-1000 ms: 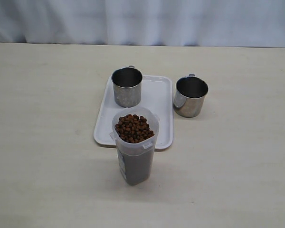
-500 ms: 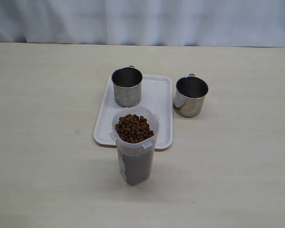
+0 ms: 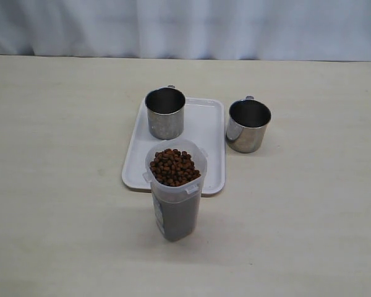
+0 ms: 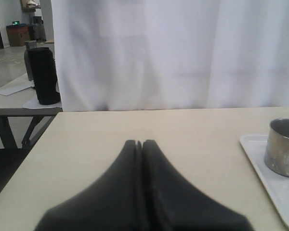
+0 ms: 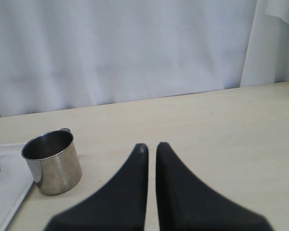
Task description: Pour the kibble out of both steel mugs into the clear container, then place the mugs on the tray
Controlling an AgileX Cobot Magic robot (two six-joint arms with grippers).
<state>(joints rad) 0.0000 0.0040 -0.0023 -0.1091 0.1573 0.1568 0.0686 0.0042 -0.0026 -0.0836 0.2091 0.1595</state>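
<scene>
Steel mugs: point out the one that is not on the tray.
The right-hand mug in the exterior view. It stands on the table just beside the tray, while the other mug stands on the tray.

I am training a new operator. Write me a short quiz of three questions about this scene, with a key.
1. True or false: both mugs stand on the tray.
2. Where is the kibble? A) in the left mug B) in the container C) loose on the tray
3. Complete: in the exterior view, one mug stands on the table, to the tray's ____.
Key: 1 false; 2 B; 3 right.
</scene>
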